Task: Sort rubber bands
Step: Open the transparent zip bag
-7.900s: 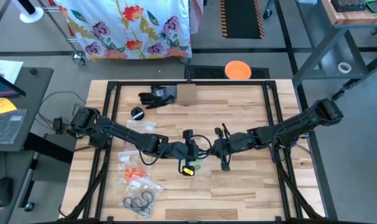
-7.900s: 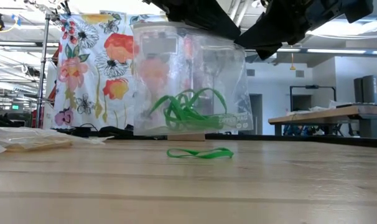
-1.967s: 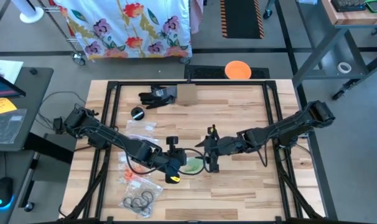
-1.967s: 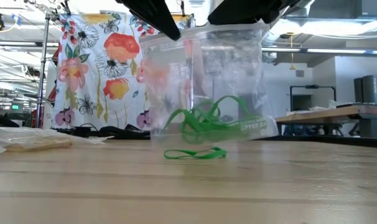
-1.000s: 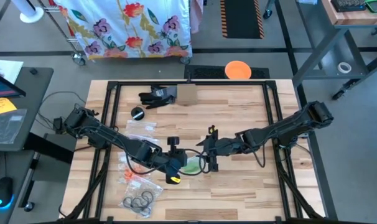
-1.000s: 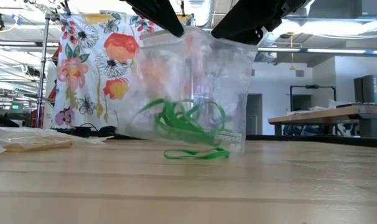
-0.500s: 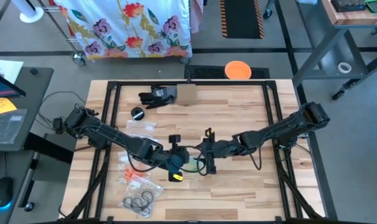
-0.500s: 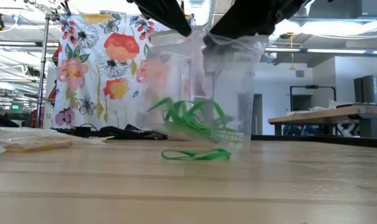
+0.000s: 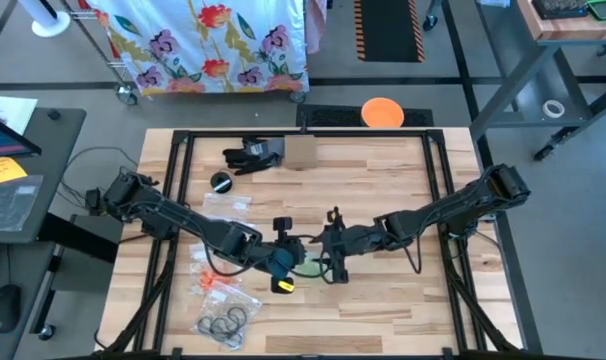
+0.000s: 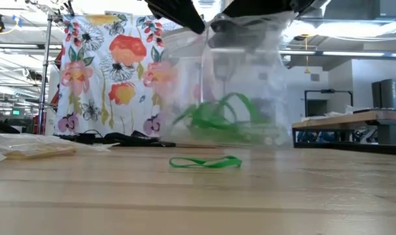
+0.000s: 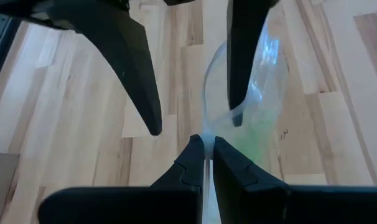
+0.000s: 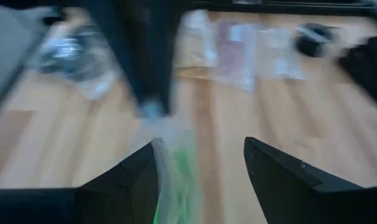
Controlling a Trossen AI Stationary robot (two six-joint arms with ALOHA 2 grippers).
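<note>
Wooden table (image 9: 383, 170): both arms meet near its centre. Clear zip bag (image 10: 231, 85): hangs above the table, green rubber bands (image 10: 221, 117) bunched inside. Left gripper (image 11: 204, 149): fingers pinched closed on the bag's rim. Right gripper (image 12: 201, 165): fingers spread wide, one inside the bag's mouth. Loose green rubber band (image 10: 205, 162): flat on the table beneath the bag.

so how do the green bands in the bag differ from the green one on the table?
Green bands in the clear bag: several, tangled, hanging above the wood in the bag pinched by the left end effector. Loose green band: single, flat on the table, outside the bag, untouched. Both are thin green loops.
</note>
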